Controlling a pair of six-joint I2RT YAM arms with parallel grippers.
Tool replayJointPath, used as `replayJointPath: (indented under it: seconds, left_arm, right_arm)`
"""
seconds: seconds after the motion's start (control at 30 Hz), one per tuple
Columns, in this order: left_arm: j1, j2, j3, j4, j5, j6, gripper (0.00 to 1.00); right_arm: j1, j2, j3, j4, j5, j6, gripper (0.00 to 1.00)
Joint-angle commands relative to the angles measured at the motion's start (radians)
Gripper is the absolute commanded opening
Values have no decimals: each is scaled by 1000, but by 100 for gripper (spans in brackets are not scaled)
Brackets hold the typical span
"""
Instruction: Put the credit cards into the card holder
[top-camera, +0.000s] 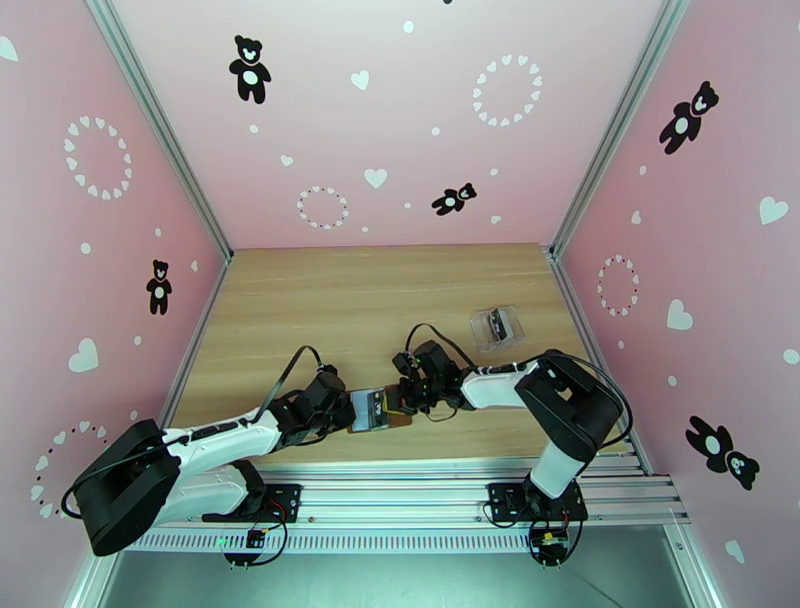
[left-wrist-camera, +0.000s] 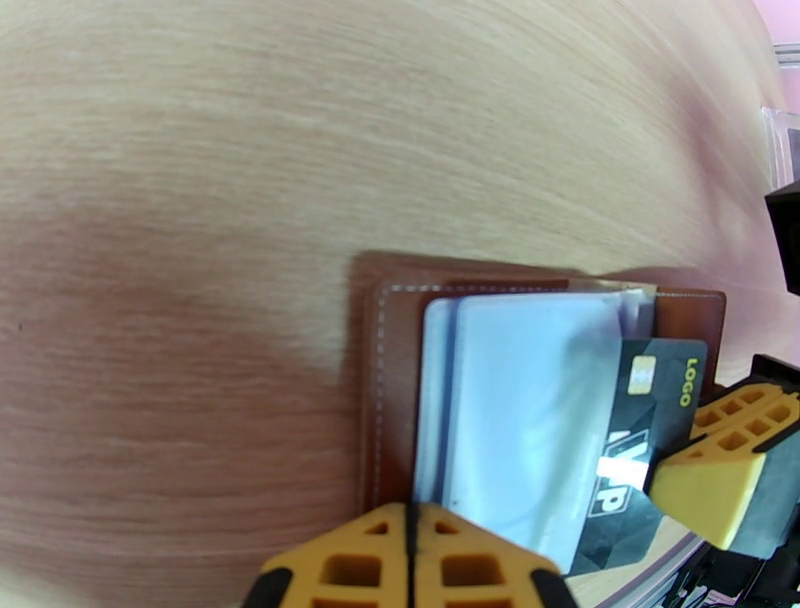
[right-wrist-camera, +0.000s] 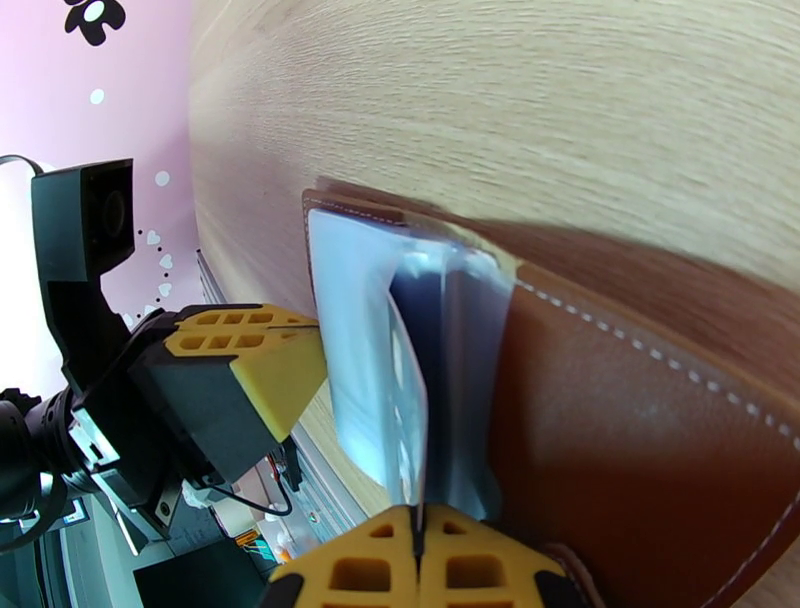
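The left gripper (left-wrist-camera: 410, 512) has its two yellow fingers pressed together with only a thin seam between them. They pinch the edge of the see-through pocket sheets of the card holder (left-wrist-camera: 392, 400). The right gripper (right-wrist-camera: 420, 515) is closed in the same way, nipped on the thin edge of a credit card (left-wrist-camera: 645, 420). In the right wrist view that card rises edge-on from between its fingers. In the left wrist view one of the right arm's fingers (left-wrist-camera: 715, 470) covers the middle of the card's outer edge.

The card is partly slid in among the greyish pockets. One part is veiled by the cloudy plastic, and the rest sticks out bare toward the right gripper. The bare face is black, with a gold chip, the word "LOGO" in yellow, and large pale letters partly hidden by the finger.

The card holder lies open on the wooden table (top-camera: 330, 300). It is brown leather with pale stitching along its border, and its pocket sheets are raised off the leather between the two grippers. From above it sits close to the table's near edge, roughly midway across, with the left gripper at its left side and the right gripper at its right.

Farther back and to the right, well apart from both grippers, stands a clear plastic box (top-camera: 497, 327) with something dark inside.
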Motion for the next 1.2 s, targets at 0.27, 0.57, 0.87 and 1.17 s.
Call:
replayJointPath:
  seconds: [0.27,0.57,0.87,1.17]
  left_arm:
    - [-6,38,-23,-47,-9,5,6]
    - [-5,37,-24,-45,-9,5,6]
    - [-6,39,-24,-46,-10,7,6]
    - [-7,45,-24,-43,-9,7,6]
  right_arm:
    - [17,32,25,-56,52,-27,0]
    - [14,22,41,-118,89,-65,0]
    - [10,16,40,-132,111,-73,0]
    - [6,14,35,-123,124,-60,0]
